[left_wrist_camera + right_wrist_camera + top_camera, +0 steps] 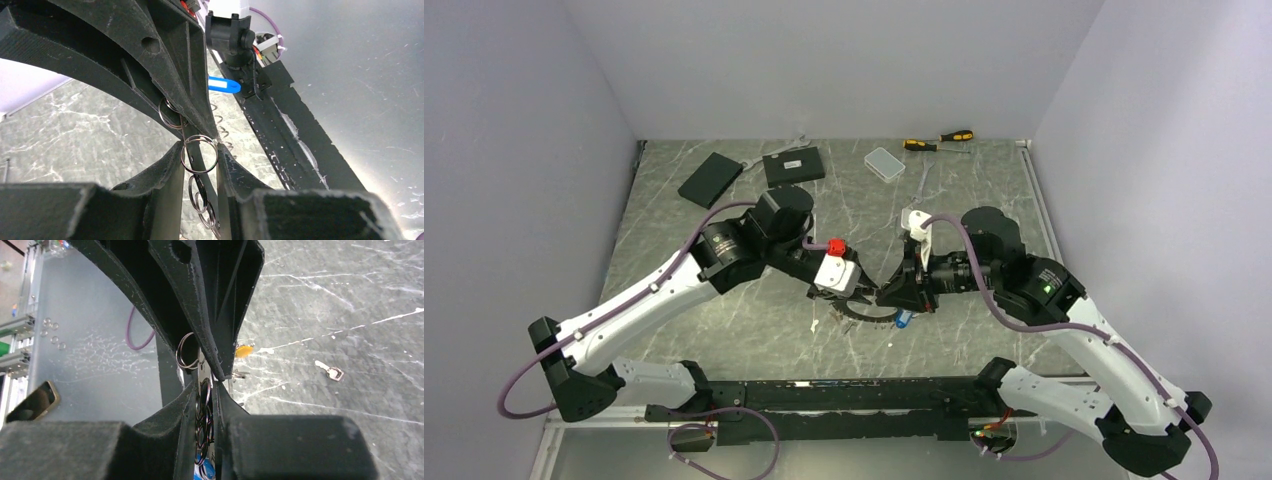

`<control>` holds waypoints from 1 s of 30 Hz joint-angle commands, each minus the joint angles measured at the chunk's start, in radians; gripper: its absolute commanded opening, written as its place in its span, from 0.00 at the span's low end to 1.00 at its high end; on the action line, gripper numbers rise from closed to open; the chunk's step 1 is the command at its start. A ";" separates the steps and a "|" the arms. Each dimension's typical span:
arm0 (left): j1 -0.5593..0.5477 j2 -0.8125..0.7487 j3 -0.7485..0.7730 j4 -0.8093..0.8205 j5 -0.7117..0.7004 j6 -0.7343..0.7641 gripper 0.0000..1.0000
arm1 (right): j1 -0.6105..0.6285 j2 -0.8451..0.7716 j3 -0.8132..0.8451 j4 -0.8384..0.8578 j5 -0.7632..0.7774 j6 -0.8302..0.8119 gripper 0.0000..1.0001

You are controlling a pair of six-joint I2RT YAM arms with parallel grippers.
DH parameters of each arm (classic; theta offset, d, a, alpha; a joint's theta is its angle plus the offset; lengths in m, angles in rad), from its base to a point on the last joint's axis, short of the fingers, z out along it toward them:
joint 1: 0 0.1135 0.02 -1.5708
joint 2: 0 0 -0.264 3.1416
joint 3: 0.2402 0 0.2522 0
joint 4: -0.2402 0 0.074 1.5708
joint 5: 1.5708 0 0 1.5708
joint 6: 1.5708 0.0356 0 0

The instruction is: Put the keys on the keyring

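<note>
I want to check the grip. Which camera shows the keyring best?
The left wrist view: the keyring shows as clear silvery loops between the tips of the left gripper. The right wrist view hides most loops; the top view shows only a dark arc.

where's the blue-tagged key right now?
Top view: the blue-tagged key is at the table's front centre, just under the right tool and right of the keyring.

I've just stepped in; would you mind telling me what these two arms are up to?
The left pincer and right pincer meet at mid-table, both shut on the keyring, a chain of metal loops held between them. The blue-tagged key sits by the right pincer; whether it's threaded on is unclear. The orange-tagged key and a plain key lie loose on the table.
</note>
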 commanded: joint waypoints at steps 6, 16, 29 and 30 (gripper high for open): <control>-0.009 -0.018 -0.037 0.045 0.156 -0.214 0.00 | -0.024 -0.002 -0.024 0.053 0.196 -0.101 0.31; 0.047 -0.008 -0.097 0.321 0.179 -0.533 0.00 | -0.024 -0.056 -0.075 0.105 0.254 -0.095 0.52; 0.106 0.014 -0.141 0.538 0.268 -0.774 0.00 | -0.024 -0.180 -0.188 0.298 0.139 -0.150 0.59; 0.105 0.017 -0.141 0.535 0.268 -0.770 0.00 | -0.024 -0.173 -0.181 0.298 0.130 -0.152 0.60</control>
